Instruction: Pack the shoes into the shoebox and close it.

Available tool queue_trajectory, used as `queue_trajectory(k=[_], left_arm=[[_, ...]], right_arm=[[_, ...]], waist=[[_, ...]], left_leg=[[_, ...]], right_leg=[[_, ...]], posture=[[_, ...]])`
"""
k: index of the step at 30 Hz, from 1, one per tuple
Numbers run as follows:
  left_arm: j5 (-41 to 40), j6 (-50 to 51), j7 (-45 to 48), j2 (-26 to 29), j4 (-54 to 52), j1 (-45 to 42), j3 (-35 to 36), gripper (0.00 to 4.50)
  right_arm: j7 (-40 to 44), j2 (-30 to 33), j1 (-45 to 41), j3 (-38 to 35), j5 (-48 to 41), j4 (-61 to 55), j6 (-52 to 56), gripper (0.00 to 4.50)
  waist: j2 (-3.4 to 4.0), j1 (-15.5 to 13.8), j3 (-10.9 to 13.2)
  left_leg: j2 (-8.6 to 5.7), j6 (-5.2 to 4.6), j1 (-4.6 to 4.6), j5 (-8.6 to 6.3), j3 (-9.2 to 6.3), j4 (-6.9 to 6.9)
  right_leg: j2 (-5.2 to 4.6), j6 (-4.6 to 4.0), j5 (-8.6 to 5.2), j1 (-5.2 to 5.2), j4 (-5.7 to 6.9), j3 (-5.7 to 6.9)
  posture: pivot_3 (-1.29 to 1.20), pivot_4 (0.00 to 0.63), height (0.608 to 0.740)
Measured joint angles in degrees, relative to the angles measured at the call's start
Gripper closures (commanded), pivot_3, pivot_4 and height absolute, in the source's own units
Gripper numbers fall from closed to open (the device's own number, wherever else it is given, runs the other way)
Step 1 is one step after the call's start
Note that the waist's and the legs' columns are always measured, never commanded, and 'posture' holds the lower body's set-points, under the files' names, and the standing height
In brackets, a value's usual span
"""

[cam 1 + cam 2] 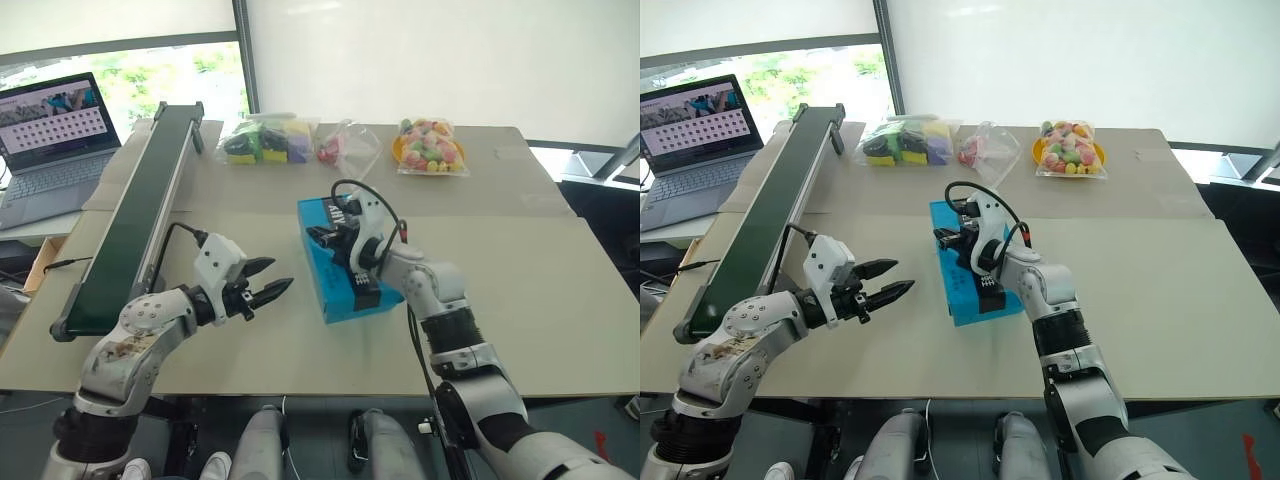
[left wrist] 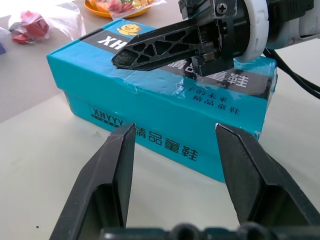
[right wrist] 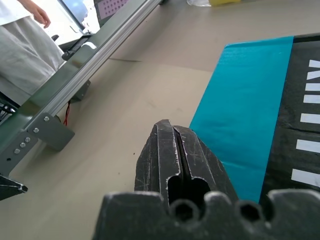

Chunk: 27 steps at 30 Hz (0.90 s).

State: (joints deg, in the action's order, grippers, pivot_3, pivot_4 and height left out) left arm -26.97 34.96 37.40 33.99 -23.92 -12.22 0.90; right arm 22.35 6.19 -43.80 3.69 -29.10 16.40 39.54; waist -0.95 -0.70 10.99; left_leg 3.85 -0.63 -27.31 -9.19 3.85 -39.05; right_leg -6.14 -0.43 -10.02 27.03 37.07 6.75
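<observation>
Left eye view: shoebox [image 1: 343,262] sits mid-table with its lid down, shoes presumably inside since none lie about. Right gripper [image 1: 322,238] rests on the lid top with its fingers pressed together, likely used as a flat pusher to seat the lid rather than to grab. Left gripper [image 1: 268,283] hangs just beside the box's near-left side, fingers apart, holding nothing and not touching; probably parked clear, or ready to brace the side wall. Conveyor [image 1: 130,225] runs along the table's left side, snack bags [image 1: 430,147] at the far edge, both well apart from the box. Task looks nearly finished.
</observation>
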Motion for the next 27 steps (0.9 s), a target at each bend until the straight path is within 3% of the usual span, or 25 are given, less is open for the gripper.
queue_trajectory(k=[14,21,27], left_arm=[[0.8,-0.7,-3.3,-5.3,2.4,-1.4,0.9,1.83],[-0.6,0.3,-9.0,-8.6,2.5,-2.4,6.8,1.83],[0.1,-0.2,-18.0,-10.9,6.1,-3.9,14.9,1.83]], right_arm=[[-0.9,1.3,1.9,-0.5,4.0,-5.1,2.8,4.48],[-2.6,9.0,-0.4,-12.3,-2.1,-17.0,10.3,4.48],[-6.2,17.0,0.2,-14.9,3.7,-11.8,8.7,4.48]], waist=[[-0.04,-0.2,-0.1],[-0.04,0.0,-0.1],[-0.06,0.0,-0.1]], left_leg=[[-0.03,-0.03,-0.02,0.03,-0.01,-0.01],[-0.02,-0.27,-0.04,0.17,-0.01,0.0],[-0.04,-0.11,0.01,0.08,0.01,0.0]], right_leg=[[-0.05,0.0,0.0,-0.03,-0.01,0.05],[-0.05,0.01,0.01,-0.01,-0.01,0.05],[-0.05,0.01,0.01,-0.05,-0.01,0.08]], posture=[[0.0,0.15,0.681],[0.0,0.15,0.681],[0.0,0.15,0.681]])
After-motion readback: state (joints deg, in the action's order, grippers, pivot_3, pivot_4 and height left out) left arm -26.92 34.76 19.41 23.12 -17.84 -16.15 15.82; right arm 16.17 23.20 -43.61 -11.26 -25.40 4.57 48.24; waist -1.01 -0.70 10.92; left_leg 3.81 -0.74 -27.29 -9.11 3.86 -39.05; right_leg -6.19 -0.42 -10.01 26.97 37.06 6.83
